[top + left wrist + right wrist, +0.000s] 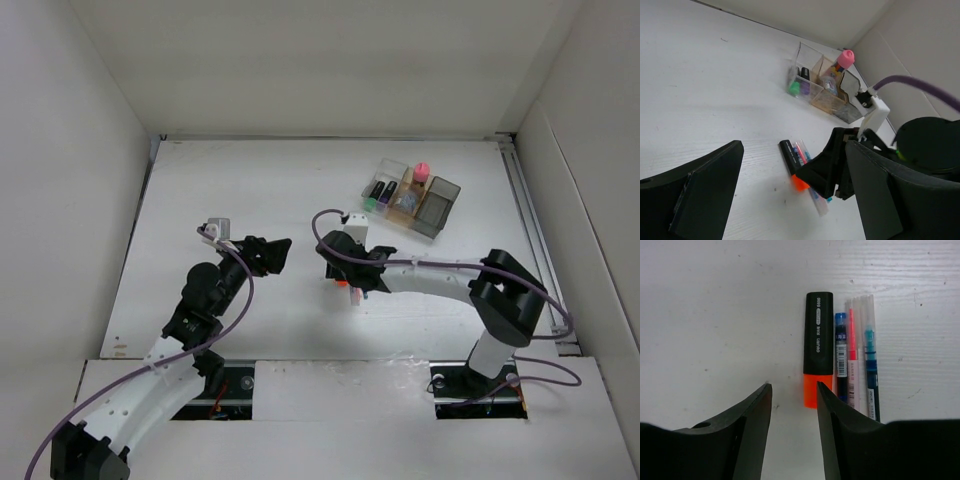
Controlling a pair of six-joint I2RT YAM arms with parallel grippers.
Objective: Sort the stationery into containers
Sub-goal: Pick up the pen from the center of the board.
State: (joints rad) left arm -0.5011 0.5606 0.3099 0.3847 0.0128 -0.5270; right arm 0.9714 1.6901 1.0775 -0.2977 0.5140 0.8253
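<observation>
Jaws of the right gripper (794, 386) stand partly apart with bare white table (715, 315) showing between them; nothing is held. It hangs low over a group of stationery near the table's middle.

Stationery under it, right wrist view:
- short stubby black marker with orange end (818, 347), lying flat, orange end towards the gripper. The finger on the right of the view overlaps one corner of that end; contact cannot be told.
- thin blue-capped pen with a barcode label (841, 357), just beside the marker.
- thin pink pen in a clear barrel (852, 347), next along.
- thin teal-blue pen with a clear cap (870, 362), outermost.
All four lie parallel, the pens side by side and close together.

Left gripper (795, 150): jaws wide apart, empty, raised above the table and facing the same group from the left.

Row of three joined square open-top boxes sits at the far right of the table, well apart from the pens:
- clear box (801, 57) holds a green-ended marker (794, 88) and a purple-ended marker (805, 89), lying down.
- tan box (821, 100) holds a pink-capped small bottle (845, 58).
- dark smoky grey box (438, 205): contents cannot be told.
</observation>
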